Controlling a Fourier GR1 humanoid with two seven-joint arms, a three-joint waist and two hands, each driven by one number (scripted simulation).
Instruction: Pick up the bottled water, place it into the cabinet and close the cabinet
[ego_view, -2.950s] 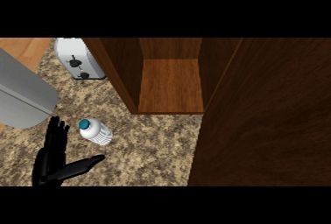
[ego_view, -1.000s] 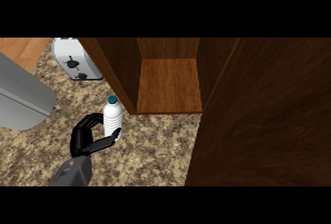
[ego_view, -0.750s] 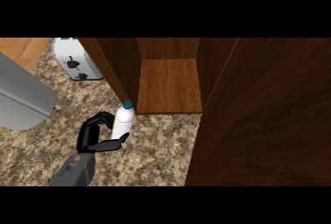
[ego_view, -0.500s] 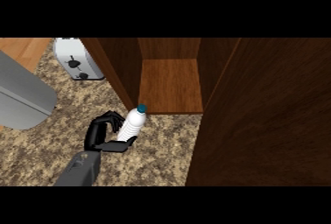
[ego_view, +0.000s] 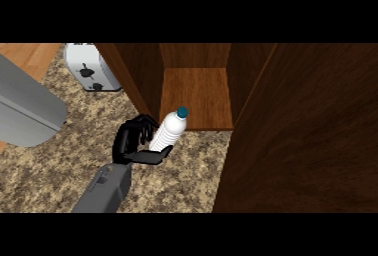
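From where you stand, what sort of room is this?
Most likely a kitchen. There is a speckled stone counter with a toaster standing on it, and an open wooden cabinet. The left hand holds a bottled water just in front of the cabinet's shelf.

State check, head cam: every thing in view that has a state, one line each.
bottled water: capped, tilted, cap toward the cabinet opening, not yet on its shelf
left hand: curled round the bottled water
cabinet: open
cabinet door: swung wide, at the view's right
toaster: upright on the counter, left of the cabinet, untouched
right hand: not in view
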